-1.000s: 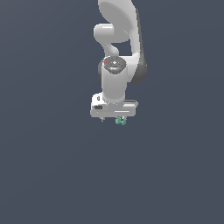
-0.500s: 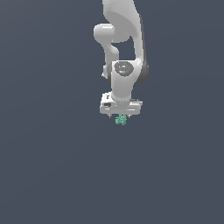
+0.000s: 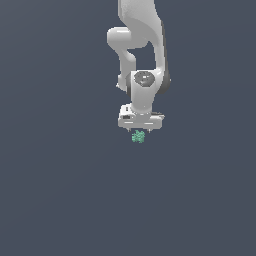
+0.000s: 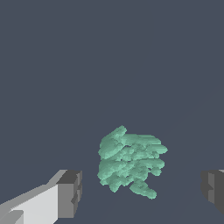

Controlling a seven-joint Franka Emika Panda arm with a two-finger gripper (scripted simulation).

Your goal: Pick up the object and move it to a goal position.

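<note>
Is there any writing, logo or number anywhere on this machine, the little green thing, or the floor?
None: no text, label, brand, number or sign is readable in either view.
The white arm and its hand are plain.
The teal-green clump carries no markings.
The dark grey ground is blank.

No real room here, this is a bare simulated scene: a flat, featureless slate-grey backdrop [image 3: 55, 190] all round, and a smooth, untextured white robot arm [image 3: 142, 95] rendered against it.
</note>
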